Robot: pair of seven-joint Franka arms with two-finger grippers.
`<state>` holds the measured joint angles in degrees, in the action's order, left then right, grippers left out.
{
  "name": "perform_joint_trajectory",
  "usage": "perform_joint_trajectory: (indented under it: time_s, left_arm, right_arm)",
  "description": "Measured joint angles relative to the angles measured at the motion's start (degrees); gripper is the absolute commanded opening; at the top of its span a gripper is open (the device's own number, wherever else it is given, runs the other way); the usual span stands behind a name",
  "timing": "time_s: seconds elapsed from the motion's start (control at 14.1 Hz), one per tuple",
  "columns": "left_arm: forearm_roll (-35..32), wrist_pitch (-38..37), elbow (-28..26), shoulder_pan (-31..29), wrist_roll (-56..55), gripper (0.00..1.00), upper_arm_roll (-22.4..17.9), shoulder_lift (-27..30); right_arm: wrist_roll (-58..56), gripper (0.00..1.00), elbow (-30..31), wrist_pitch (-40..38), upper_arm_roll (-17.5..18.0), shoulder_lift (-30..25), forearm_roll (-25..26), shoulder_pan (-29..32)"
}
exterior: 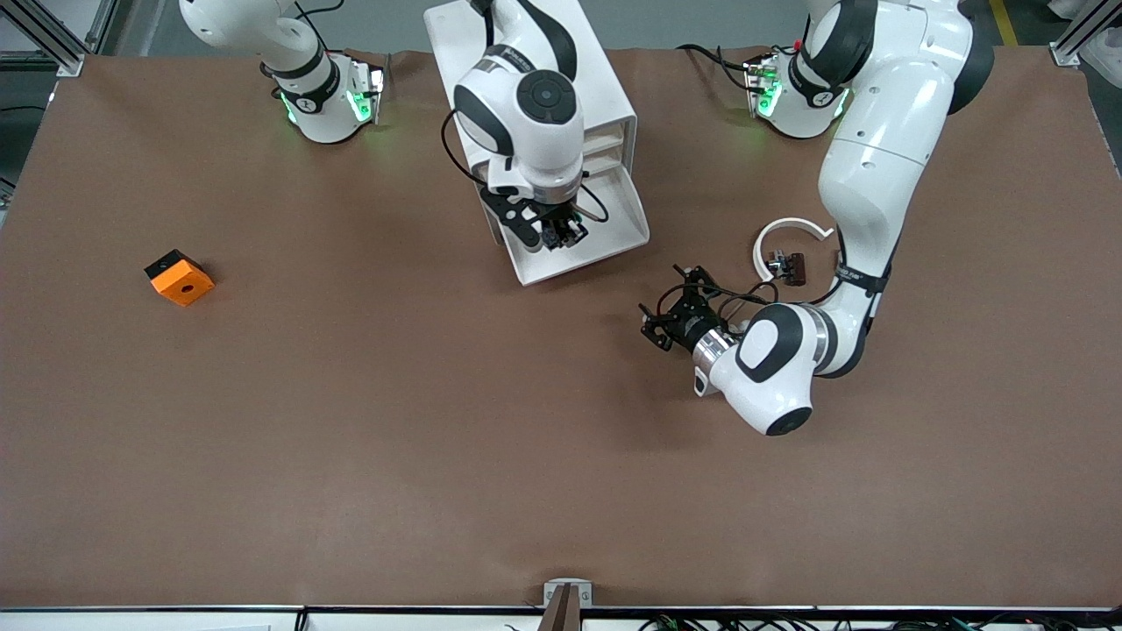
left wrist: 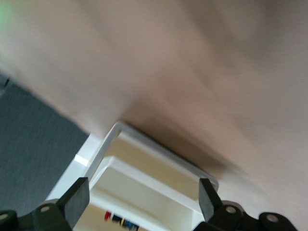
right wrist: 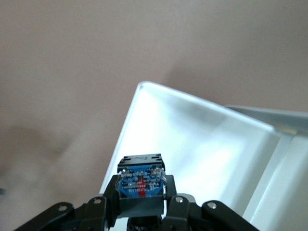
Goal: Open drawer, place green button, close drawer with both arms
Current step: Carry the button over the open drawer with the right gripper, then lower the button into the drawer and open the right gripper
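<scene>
Button (right wrist: 140, 179), its black-blue body showing, is clamped between the fingers of the right end effector (exterior: 554, 230), which hangs over the pulled-out drawer (exterior: 614, 250); that drawer is the lowest of 3 trays in the white cabinet (exterior: 561, 70) and juts toward the front camera; so the drop target lies straight below the part, and I judge the coming move a short descent and release into the tray; the green cap is hidden from me. Left end effector (exterior: 668, 320) sits with its 2 fingers spread apart, holding nothing, low over the tabletop (exterior: 351, 438) near the drawer's front edge, pointed at the cabinet; it looks the nearer arm for pushing the drawer shut afterwards.
</scene>
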<state>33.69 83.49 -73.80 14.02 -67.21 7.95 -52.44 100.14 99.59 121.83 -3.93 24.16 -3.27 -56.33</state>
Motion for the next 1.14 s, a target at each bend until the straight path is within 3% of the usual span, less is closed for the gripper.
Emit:
perform_joint_trajectory:
  time_s: [0.71, 0.78, 0.85, 0.92, 1.14]
  left_arm:
    - [-16.87, 23.62, 0.13, 4.02, 10.09, 1.00, 0.82, 3.54]
    - [-18.50, 25.64, 0.13, 4.77, 10.12, 1.00, 0.83, 3.54]
    - [-19.87, 27.48, 0.13, 5.42, 10.12, 1.00, 0.83, 3.55]
    - [-20.98, 29.02, 0.13, 5.94, 10.15, 1.00, 0.83, 3.54]
    - [-24.29, 31.83, 0.12, 7.23, 10.37, 1.00, 0.85, 3.55]
  right_arm:
    - [9.54, 0.00, -1.05, 3.11, -0.03, 5.50, 1.51, -4.02]
    - [9.91, 0.17, -1.31, 3.11, -0.03, 5.75, 1.51, -4.08]
    - [10.14, 0.77, -1.55, 3.11, -0.04, 6.00, 1.51, -4.08]
    - [10.33, 1.00, -1.69, 3.11, -0.05, 6.20, 1.51, -4.08]
    - [10.50, 1.00, -2.11, 3.11, -0.04, 6.34, 1.54, -4.27]
